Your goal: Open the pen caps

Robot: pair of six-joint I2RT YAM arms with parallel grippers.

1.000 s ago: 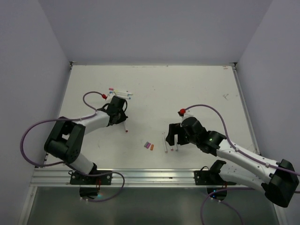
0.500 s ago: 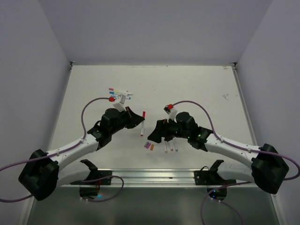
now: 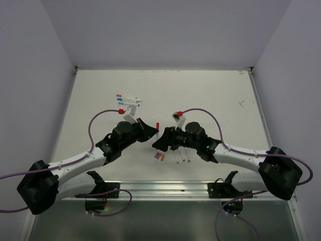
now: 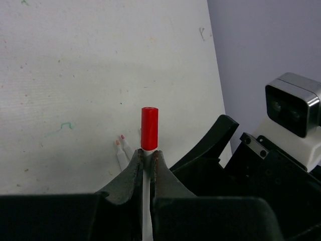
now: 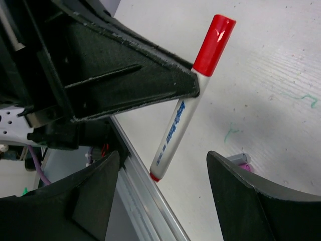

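Pen barrel (image 4: 146, 211) mostly clear below the left tool (image 4: 146, 156) (its red cap (image 4: 149, 128) clear too)

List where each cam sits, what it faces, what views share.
Top external: fixed above and behind the robot, looking down on the table; left arm and right arm show.
Left wrist: on the left arm, looking along the left end effector, shut on the red-capped pen.
Right wrist: on the right arm, looking past the open right end effector at the pen.
Shared: all three see that pen.

Caps (image 3: 159, 156) just left of pens (image 3: 183, 157)
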